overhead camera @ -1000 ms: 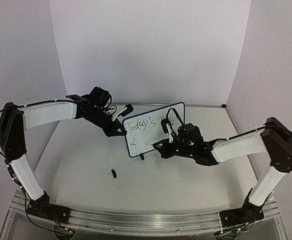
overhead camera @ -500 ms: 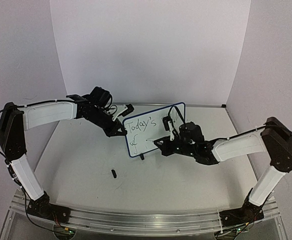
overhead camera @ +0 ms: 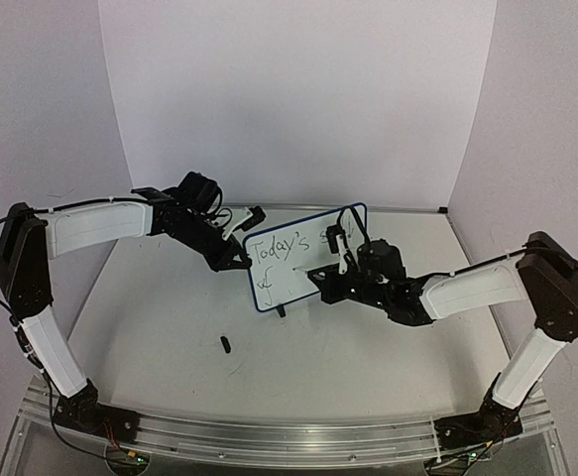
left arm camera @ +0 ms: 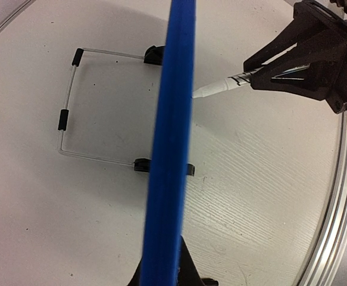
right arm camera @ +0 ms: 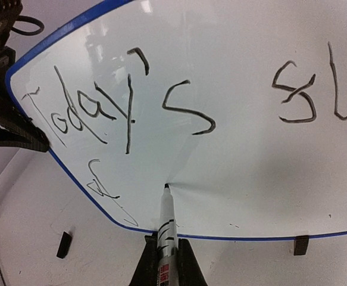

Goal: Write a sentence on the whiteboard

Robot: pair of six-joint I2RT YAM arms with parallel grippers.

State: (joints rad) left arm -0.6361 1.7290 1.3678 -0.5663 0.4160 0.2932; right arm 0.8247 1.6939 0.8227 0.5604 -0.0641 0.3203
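The whiteboard (overhead camera: 290, 266), white with a blue rim, stands tilted on the table on black clip feet (right arm camera: 302, 244) and a wire stand (left arm camera: 66, 113). My left gripper (overhead camera: 239, 260) is shut on its left edge; in the left wrist view the rim (left arm camera: 170, 149) runs edge-on up from the gripper (left arm camera: 164, 265). My right gripper (overhead camera: 320, 278) is shut on a white marker (right arm camera: 166, 220) whose black tip touches the board's lower middle. The sentence (right arm camera: 96, 107) reads "Today's su" on the top line, with an "f" (right arm camera: 102, 186) below.
A small black marker cap (overhead camera: 226, 344) lies on the table in front of the board, also seen as a cap (right arm camera: 64, 244) in the right wrist view. White walls close in the back and both sides. An aluminium rail (overhead camera: 289, 431) runs along the near edge.
My right gripper has shifted the marker slightly up and to the right along the board. The left arm and the board have stayed put.
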